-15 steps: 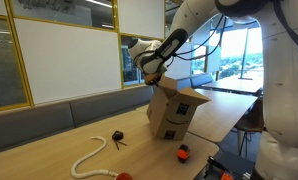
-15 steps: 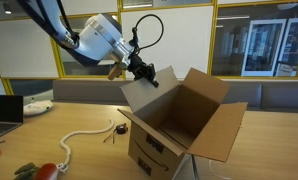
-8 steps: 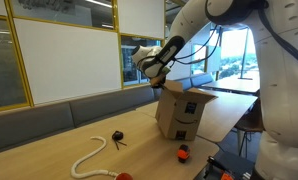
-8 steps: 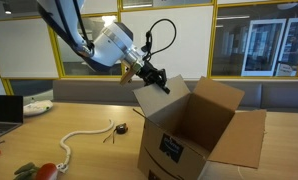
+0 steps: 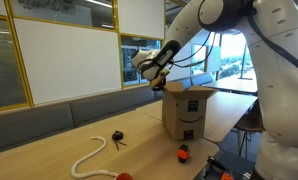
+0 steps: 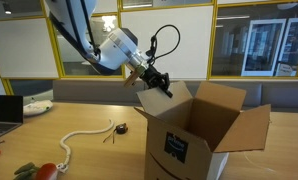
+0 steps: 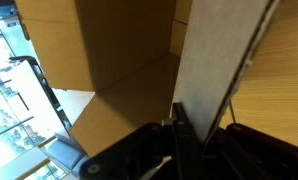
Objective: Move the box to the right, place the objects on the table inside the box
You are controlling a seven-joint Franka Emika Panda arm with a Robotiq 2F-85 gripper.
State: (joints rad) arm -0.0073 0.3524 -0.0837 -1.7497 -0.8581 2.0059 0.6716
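Note:
The brown cardboard box (image 5: pixel 187 112) stands upright on the light wood table (image 5: pixel 49 150), flaps open, a dark mark on its side (image 6: pixel 173 148). My gripper (image 5: pixel 159 82) is shut on one top flap (image 6: pixel 151 97) at the box's rim. In the wrist view the fingers (image 7: pixel 181 130) pinch the pale flap (image 7: pixel 214 60) edge-on, with the box's inside (image 7: pixel 119 60) beyond. The cream rope (image 5: pixel 89 155) curls on the table, a small black item (image 5: pixel 117 137) beside it. Orange-red items (image 5: pixel 184 152) lie near the front edge; one (image 6: pixel 47 170) shows near the rope (image 6: pixel 74 140).
A laptop (image 6: pixel 4 108) and a white object (image 6: pixel 36 105) sit at the table's far end. A green item (image 6: pixel 24 170) lies by the orange one. A padded bench (image 5: pixel 59 110) runs along the glass wall behind the table.
The box was tilted on the flap; it has slid along the table with my gripper and now stands upright. The rope and small items have not moved.

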